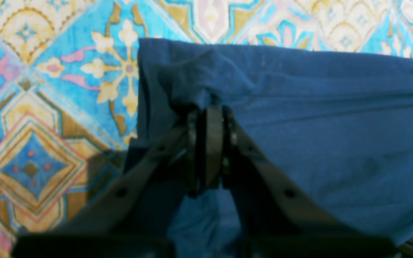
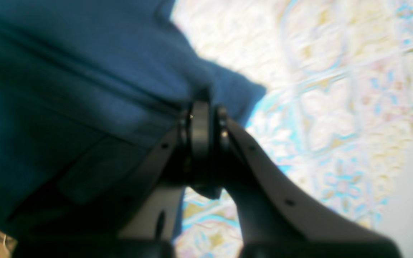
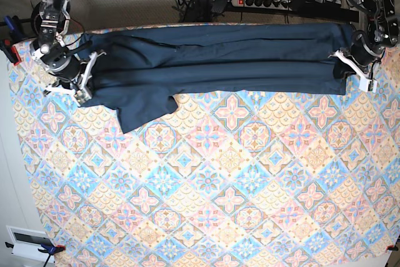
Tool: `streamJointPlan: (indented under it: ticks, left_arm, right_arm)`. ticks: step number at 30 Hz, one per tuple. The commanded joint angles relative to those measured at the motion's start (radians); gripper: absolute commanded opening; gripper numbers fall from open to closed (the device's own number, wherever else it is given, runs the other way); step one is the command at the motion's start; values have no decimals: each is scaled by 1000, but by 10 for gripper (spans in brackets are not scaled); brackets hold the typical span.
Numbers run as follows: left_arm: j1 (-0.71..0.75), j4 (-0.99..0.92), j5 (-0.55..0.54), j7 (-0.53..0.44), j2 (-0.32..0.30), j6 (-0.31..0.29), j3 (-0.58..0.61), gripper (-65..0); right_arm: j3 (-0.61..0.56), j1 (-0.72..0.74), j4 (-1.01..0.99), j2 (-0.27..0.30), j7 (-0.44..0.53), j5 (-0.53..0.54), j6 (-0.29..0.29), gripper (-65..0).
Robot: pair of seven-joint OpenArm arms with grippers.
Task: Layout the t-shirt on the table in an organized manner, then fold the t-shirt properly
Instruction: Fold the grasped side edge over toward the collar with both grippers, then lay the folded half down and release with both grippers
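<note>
The t-shirt (image 3: 219, 60) lies stretched into a long dark band across the far side of the bench (image 3: 237, 204), pulled out between the two arms, with one flap, probably a sleeve, hanging toward the near side on the base view's left. It looks like thin, soft cloth: light, limp, and ready to bunch or sag wherever it is not held. It should slide easily over the patterned cover, yet it will crease if dragged unevenly. Hems, shoulder seams and corners seem the best places to take hold, since a pinch in mid-fabric would only gather a lump.

The left gripper (image 1: 208, 111) has its jaws pressed together on a bunched edge of the shirt, close to a corner, with folds radiating from the pinch. The right gripper (image 2: 203, 111) is likewise clamped tight on an edge of the cloth at the other end, the fabric draping away from it; that view is blurred, so finer detail is unclear. Both arms sit at opposite ends of the bench's far side, well apart.
</note>
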Motion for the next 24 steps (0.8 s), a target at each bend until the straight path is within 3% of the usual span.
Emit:
streamJointPlan:
  ticks: [1, 4, 6, 9, 13, 17, 24]
  left_arm:
    - [-5, 9, 17, 21, -26, 4, -13, -649]
    - [-11, 16, 48, 95, -23, 4, -19, -639]
    - [-11, 16, 47, 127, -25, 4, -20, -587]
    - [-10, 39, 47, 156, -28, 4, -22, -473]
    - [-10, 60, 45, 185, -20, 4, -76, -382]
    - [-39, 60, -21, 202, 32, 4, -181, -366]
    - [-89, 60, -184, 326, 71, 4, -333, -368]
  right_arm:
    - [6, 11, 16, 18, 10, 5, -9, -648]
    - [-1, 11, 16, 18, -56, 5, -9, -646]
    - [-1, 11, 16, 18, -82, 4, -9, -626]
    - [2, 13, 17, 18, -88, -29, -9, -547]
    - [8, 16, 25, 17, -84, -85, -9, -442]
    - [8, 16, 28, 15, -82, -102, -9, -405]
    - [10, 20, 103, 11, -82, -102, -9, -406]
